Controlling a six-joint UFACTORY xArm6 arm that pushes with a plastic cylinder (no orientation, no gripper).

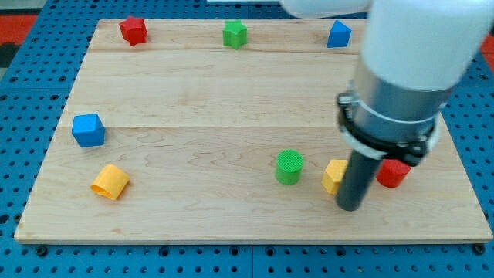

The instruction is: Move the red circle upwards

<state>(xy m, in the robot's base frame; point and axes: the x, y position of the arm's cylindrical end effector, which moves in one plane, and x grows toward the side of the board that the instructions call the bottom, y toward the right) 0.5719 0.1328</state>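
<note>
My tip (350,207) on wooden surface (193,93) near view's bottom right, no fingers on rod. Red circle (394,173) just right of rod, partly hidden. Yellow block (334,176) touching rod's left; green cylinder (289,167) further left

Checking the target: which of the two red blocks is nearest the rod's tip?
The red circle at the view's lower right, just right of my tip; the other red block sits at the view's top left.
</note>
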